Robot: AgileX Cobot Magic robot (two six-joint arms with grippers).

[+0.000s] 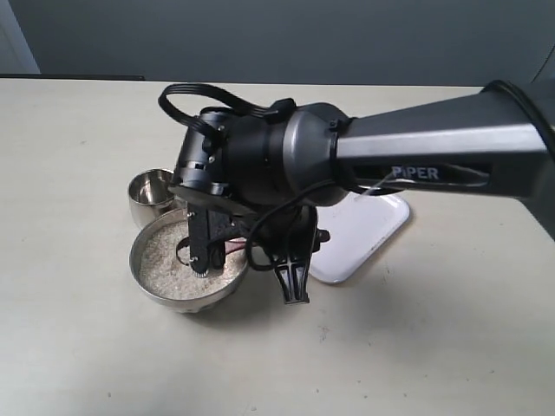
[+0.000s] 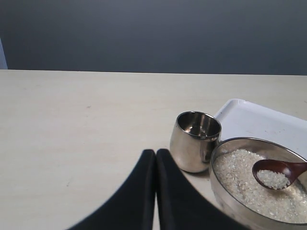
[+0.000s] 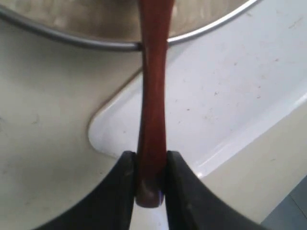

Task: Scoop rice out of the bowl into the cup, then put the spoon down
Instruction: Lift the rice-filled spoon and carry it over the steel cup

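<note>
**Evidently Mid-Scoop: A Loaded Spoon Over the Bowl**

The right gripper (image 3: 149, 158) was clamped on the tail end of the spoon (image 3: 153, 96). One finger pressed each side of the slim handle, which ran straight out from between them. Holding it that far back probably gave the scoop reach into the bowl while keeping the fingers clear of the rim. The handle crossed the rim of the bowl (image 2: 240, 140), and the round scoop sat just above the rice (image 2: 237, 175), roughly level and carrying a small heap of grains. That level hold looked deliberate, since any tilt would spill the load.

The cup (image 2: 195, 141) stood upright just beside the bowl, close to touching it, so the transfer would be short. Its inside showed bare steel as far as could be seen. A white tray (image 2: 254, 120) lay under the handle and behind the bowl, likely where the spoon would rest afterwards.

The left gripper (image 2: 156, 153) was closed on nothing, high over the surface (image 2: 72, 120), back from the cup, and out of the working path.
</note>
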